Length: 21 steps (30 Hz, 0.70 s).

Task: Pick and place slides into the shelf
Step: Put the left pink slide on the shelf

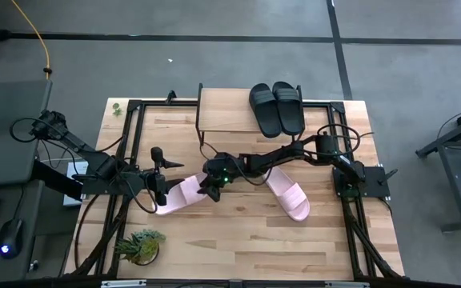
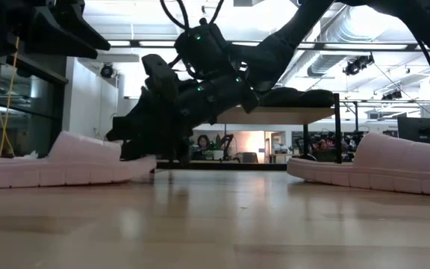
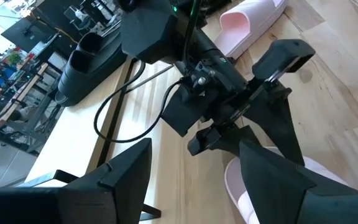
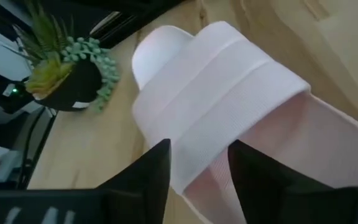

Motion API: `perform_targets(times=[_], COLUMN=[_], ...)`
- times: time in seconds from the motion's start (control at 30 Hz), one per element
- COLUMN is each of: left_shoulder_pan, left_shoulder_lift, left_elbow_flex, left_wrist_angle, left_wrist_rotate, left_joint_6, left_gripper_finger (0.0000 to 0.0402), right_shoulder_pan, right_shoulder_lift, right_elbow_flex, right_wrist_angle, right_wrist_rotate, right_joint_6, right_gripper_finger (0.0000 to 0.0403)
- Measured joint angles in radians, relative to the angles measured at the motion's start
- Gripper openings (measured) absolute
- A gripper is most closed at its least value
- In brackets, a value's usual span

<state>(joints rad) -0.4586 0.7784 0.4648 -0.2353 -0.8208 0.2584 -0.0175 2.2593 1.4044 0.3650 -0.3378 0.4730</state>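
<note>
One light pink slide (image 1: 178, 194) lies sole-down on the table left of centre. Its toe points toward the near-left and its wide strap (image 4: 216, 93) fills the right wrist view. My right gripper (image 1: 210, 187) reaches in from the right and is opening around that strap at its heel side. My left gripper (image 1: 160, 172) hovers open just left of this slide, touching nothing. The second pink slide (image 1: 288, 194) lies on the table to the right. Two black slides (image 1: 277, 106) sit side by side on the right part of the shelf (image 1: 226, 112). My right gripper has the heel-side edge of the pink slide's strap (image 4: 199, 163) between its two fingers. One finger (image 4: 148, 180) is at the strap's outer side, the other (image 4: 260, 180) toward the foot opening. The fingers slant down from the table's right. In the low view the sole (image 2: 51, 175) lies on the table.
A small potted plant (image 1: 138, 246) stands at the near-left corner, close to the slide's toe. The left part of the shelf top (image 1: 218, 108) is bare wood. Black frame rails (image 1: 130, 136) run along the table's sides, and cables trail behind both arms.
</note>
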Motion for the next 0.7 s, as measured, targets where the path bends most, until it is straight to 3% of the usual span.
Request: perform_targets(times=[0.7], left_shoulder_pan=[0.000], left_shoulder_lift=[0.000], left_elbow_flex=[0.000], left_wrist_angle=[0.000], left_wrist_rotate=[0.000], left_joint_6=[0.000], left_gripper_finger=[0.0225], right_shoulder_pan=[0.003], right_shoulder_lift=[0.000], right_elbow_flex=[0.000], right_wrist_angle=[-0.008], right_wrist_rotate=[0.036], right_joint_6=[0.017], right_gripper_finger=[0.0202])
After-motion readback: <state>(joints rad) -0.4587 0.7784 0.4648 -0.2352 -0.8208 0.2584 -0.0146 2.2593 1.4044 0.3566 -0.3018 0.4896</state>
